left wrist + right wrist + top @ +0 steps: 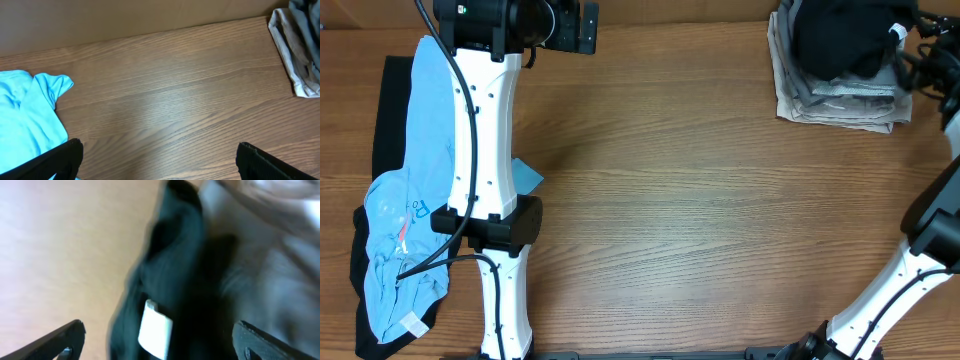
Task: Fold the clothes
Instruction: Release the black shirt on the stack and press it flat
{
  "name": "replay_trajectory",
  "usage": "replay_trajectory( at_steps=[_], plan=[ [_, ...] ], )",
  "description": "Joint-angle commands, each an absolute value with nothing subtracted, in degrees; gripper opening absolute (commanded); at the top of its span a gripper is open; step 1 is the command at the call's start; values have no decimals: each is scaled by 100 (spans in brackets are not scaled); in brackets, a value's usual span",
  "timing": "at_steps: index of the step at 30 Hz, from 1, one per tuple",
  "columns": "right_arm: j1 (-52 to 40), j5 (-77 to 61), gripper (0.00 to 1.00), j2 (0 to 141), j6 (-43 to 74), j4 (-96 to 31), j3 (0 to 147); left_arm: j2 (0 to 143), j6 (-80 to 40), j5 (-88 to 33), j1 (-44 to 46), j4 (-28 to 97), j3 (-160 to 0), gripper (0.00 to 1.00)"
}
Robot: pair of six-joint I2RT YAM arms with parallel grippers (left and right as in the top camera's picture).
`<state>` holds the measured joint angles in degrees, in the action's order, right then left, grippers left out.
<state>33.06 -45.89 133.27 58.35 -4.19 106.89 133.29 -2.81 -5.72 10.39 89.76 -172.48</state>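
A light blue garment (410, 200) lies crumpled at the table's left over a black garment (385, 110); its edge shows in the left wrist view (25, 115). My left gripper (160, 160) is open and empty above bare wood, near the table's far edge (582, 28). At the far right, a black garment (845, 40) with a white tag (155, 330) sits bunched on a stack of folded grey and white clothes (840, 105). My right gripper (160, 340) is open, its fingers on either side of the black garment, at the stack's right side (917, 45).
The left arm (485, 170) stretches from the front edge to the far edge, over the blue garment's right side. The folded stack also shows in the left wrist view (300, 60). Brown wood table (700, 200) lies between the two piles.
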Motion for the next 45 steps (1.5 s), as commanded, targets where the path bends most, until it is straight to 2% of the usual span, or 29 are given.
replay_trajectory(
  at_steps=[1,4,8,12,18,23,34,40,45],
  plan=[
    [3286,-4176,100,12519,3844,-1376,11133,13308,-279,-556,1020,8943,-17259,100],
    [3122,-3286,100,12160,2482,-2641,11513,13308,-276,-554,1020,8919,-17259,100],
    [2639,-2102,100,11939,1299,-3492,12053,13308,-279,-554,1020,8814,-17259,100],
    [1990,-851,100,11939,886,-3260,12230,13308,-276,-554,1020,8770,-17259,100],
    [1280,899,100,12425,720,-2196,12221,13308,-270,-532,1020,8777,-17259,100],
    [1232,1160,100,13159,910,-1988,12221,13308,-250,-528,1017,8772,-17259,100],
    [1341,1109,100,14750,1223,-3061,12210,13310,-123,-528,1017,8761,-17259,100],
    [1380,1107,100,14392,1223,-3334,12359,13310,-126,-532,1017,8788,-17259,100],
    [1487,967,100,13384,1199,-3983,12866,13310,-126,-534,1017,8788,-17259,100]
  ],
)
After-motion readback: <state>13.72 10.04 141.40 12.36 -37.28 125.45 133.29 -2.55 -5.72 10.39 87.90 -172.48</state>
